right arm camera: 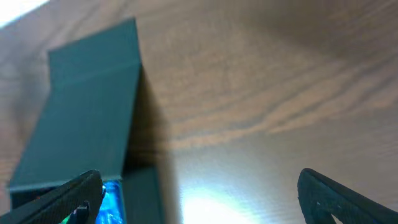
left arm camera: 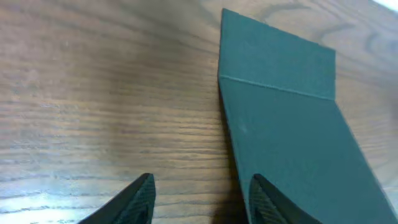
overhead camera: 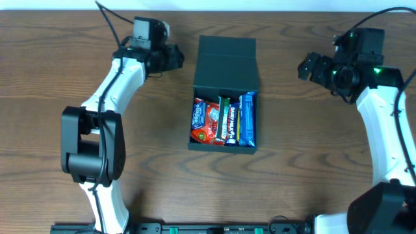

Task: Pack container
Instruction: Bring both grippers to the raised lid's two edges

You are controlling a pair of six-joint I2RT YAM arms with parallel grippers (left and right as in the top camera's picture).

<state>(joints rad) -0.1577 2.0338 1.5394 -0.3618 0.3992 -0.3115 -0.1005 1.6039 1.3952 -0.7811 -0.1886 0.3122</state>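
Observation:
The container (overhead camera: 225,52), a dark teal-black square box, sits at the table's middle with its hinged flap lid folded open beyond the far edge. Several snack packets (overhead camera: 223,120) in red, blue and green fill it. My left gripper (overhead camera: 174,58) is open and empty, to the left of the lid; in the left wrist view (left arm camera: 199,199) its right finger is next to the lid (left arm camera: 286,124). My right gripper (overhead camera: 311,68) is open and empty, well to the right of the box. The right wrist view shows the lid (right arm camera: 87,106) and a blue packet (right arm camera: 112,199).
The wooden table (overhead camera: 312,169) spreads around the box. Both arm bases stand at the near edge. A bright glare lies on the wood in the right wrist view (right arm camera: 217,205).

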